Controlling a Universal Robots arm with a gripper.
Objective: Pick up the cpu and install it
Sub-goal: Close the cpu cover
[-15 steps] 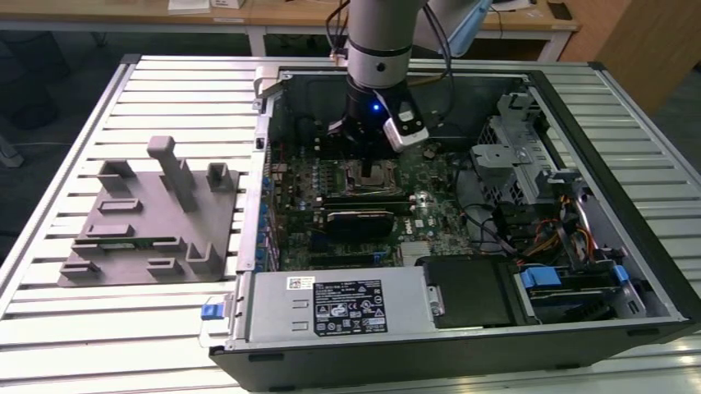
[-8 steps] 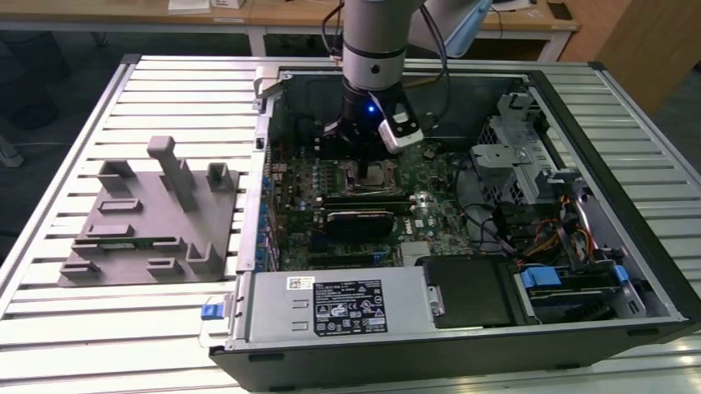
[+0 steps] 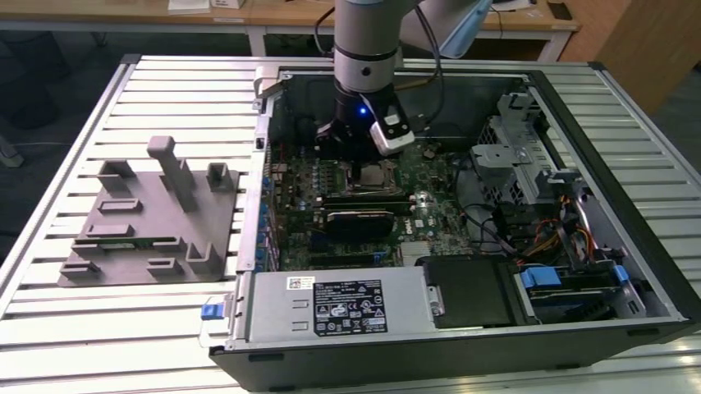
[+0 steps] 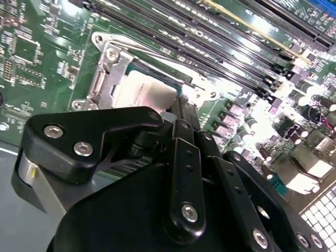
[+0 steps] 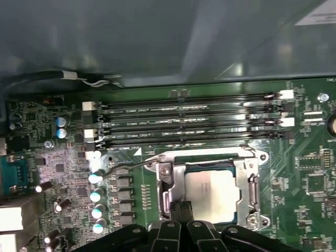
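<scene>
The cpu (image 5: 212, 195) is a silvery-white square lying flat inside the metal-framed socket (image 5: 253, 190) on the green motherboard. In the second wrist view the cpu (image 4: 140, 94) shows just beyond the black fingers (image 4: 185, 123). My gripper (image 5: 181, 206) stands over the cpu's edge with its two narrow fingers pressed together and nothing visibly between them. In the exterior view the gripper (image 3: 366, 158) hangs low inside the open computer case, right above the socket (image 3: 376, 174).
The socket's wire lever (image 5: 128, 168) sticks out to one side. Long memory slots (image 5: 189, 119) run beside the socket. A power supply (image 3: 337, 304), a drive cage (image 3: 524, 156) and cables fill the case. A grey fixture block (image 3: 148, 222) sits on the slatted table at the exterior view's left.
</scene>
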